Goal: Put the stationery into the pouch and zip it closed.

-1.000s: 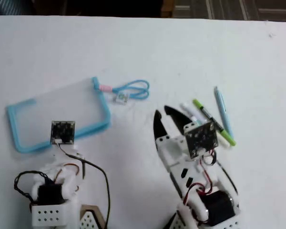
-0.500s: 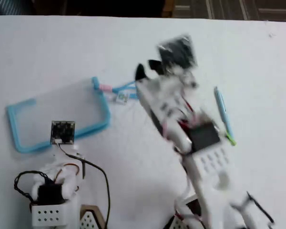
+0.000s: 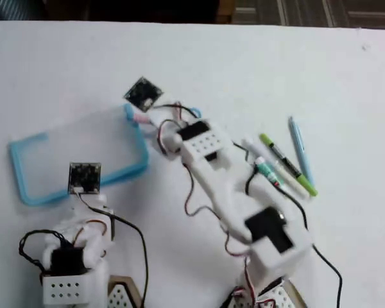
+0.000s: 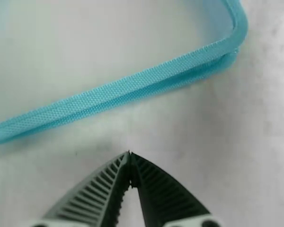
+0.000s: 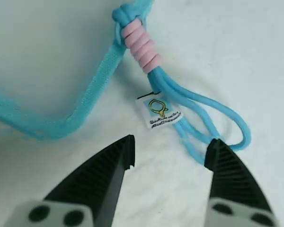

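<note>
The clear pouch [image 3: 77, 151] with a blue rim lies flat at the left of the table. Its blue pull cord [image 5: 199, 111], with pink beads [image 5: 141, 43] and a white tag [image 5: 159, 112], trails from the far right corner. My right gripper [image 5: 172, 145] is open just above the cord loop, the right finger's tip over it. My left gripper [image 4: 129, 158] is shut with nothing in it, close to the pouch's near blue rim [image 4: 132, 90]. A green pen [image 3: 287, 164], a blue pen [image 3: 299, 151] and a white marker [image 3: 264, 168] lie at the right.
The right arm [image 3: 212, 173] stretches diagonally from the front right across the table's middle, and its cable passes over the marker. The left arm's base [image 3: 67, 263] stands at the front left. White tabletop lies open behind the pouch and pens.
The right arm has swung from beside the pens leftward and away to the pouch's pull cord, uncovering the marker. The left arm has kept still.
</note>
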Motion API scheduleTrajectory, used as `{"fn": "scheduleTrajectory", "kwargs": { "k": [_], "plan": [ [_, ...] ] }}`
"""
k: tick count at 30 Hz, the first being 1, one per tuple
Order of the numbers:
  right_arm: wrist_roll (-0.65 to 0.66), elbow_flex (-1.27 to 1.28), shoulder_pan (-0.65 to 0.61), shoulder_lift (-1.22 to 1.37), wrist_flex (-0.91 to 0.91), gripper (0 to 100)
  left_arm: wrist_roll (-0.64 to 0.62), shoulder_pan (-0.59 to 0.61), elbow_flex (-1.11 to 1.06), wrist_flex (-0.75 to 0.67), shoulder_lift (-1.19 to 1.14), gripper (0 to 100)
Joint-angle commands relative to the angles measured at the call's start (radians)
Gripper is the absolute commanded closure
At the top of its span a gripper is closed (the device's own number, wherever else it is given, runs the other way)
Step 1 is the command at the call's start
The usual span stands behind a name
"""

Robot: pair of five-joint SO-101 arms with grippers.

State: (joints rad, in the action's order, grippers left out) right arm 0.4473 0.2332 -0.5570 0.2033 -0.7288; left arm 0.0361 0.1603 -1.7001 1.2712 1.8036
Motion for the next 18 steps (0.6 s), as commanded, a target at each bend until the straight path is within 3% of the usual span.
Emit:
{"fn": "scheduleTrajectory", "kwargs": {
  "k": [1,11,18],
  "plan": [
    [0.049,-0.149,0.031,0.085,0.019,74.5,-0.002,-0.008,0.006,0.003,-0.002,98],
    [0.198,-0.531,0.120,0.456,0.019,78.6,-0.002,-0.008,0.006,0.003,-0.002,98],
    [0.244,-0.651,0.133,0.533,0.019,78.6,-0.002,-0.008,0.006,0.003,-0.002,98]
  ]
}}
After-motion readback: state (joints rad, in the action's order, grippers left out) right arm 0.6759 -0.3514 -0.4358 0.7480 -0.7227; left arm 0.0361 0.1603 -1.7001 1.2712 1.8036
